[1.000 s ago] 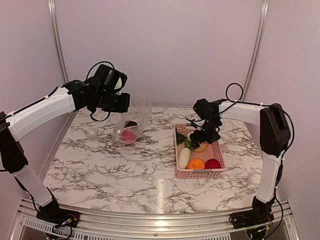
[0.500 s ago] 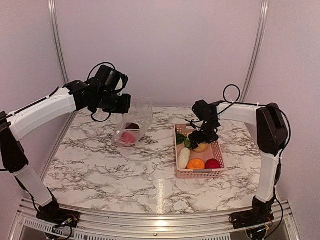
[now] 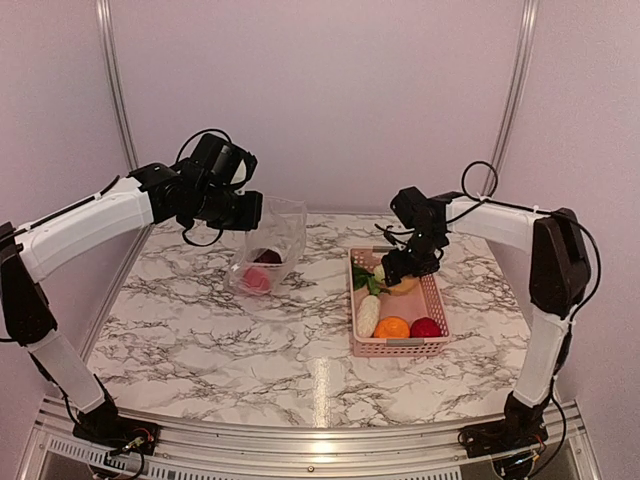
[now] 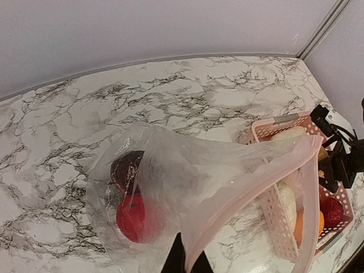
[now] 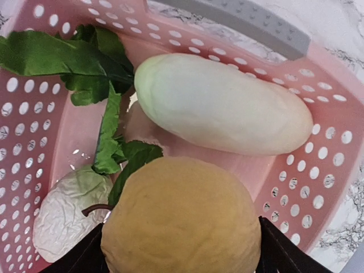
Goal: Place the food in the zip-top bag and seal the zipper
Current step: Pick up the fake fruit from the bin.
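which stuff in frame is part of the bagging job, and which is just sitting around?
Job: zip-top bag, edge pinched by left tool, red piece and dark piece inside; its zipper; yellow piece gripped by right tool; white oblong, leafy green, crinkly white piece, orange ball, red ball, all in pink basket.

Just there: the pink basket itself, marble table.

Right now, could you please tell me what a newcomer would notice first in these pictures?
The left end effector holds the clear zip-top bag up by its mouth at back left, a red ball and a dark piece inside. The right end effector grips a yellow fruit over the pink basket.
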